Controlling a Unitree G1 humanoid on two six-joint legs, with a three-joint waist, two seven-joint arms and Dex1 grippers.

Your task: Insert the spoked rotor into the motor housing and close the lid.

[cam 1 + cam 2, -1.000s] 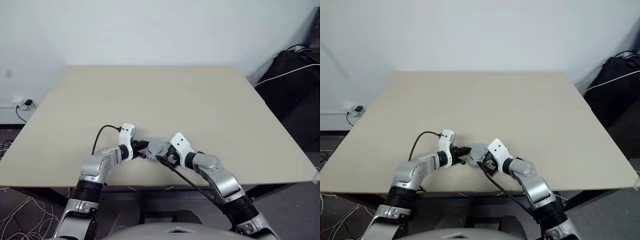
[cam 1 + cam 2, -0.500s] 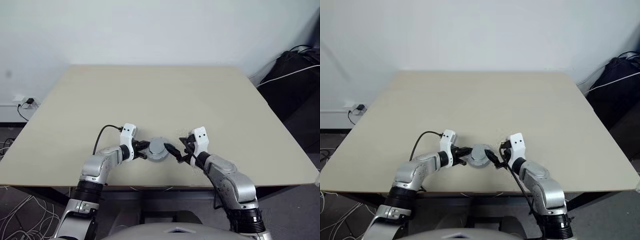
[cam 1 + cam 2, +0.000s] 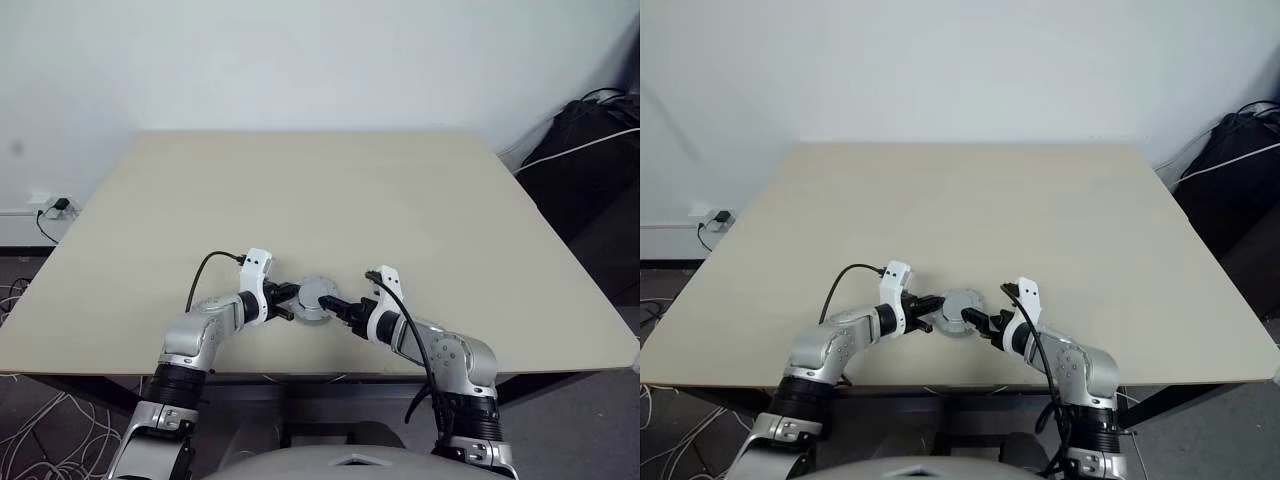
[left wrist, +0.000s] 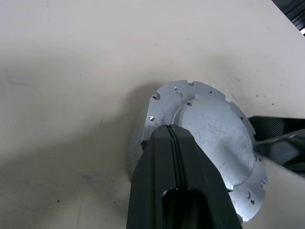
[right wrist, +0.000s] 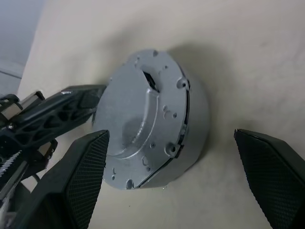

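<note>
Lid [image 5: 143, 129] sits on the motor housing [image 5: 193, 138] near the table's [image 3: 400, 200] front edge, directly between our grippers. Left gripper [image 4: 172, 143] clenched empty, tips against the lid rim; right gripper [image 5: 174, 176] spread wide, straddling the assembly, touching nothing.

- A pale beige worktop [image 3: 330, 200] stands against a plain white wall [image 3: 300, 60], evenly lit.
- A white wall socket [image 3: 45, 207] with a dark plug sits low on the wall at the left.
- White cables [image 3: 40, 430] lie tangled on the grey floor [image 3: 15, 290] at the left.
- Dark bags [image 3: 590, 150] crossed by a white cable [image 3: 575, 148] are heaped at the right.
</note>
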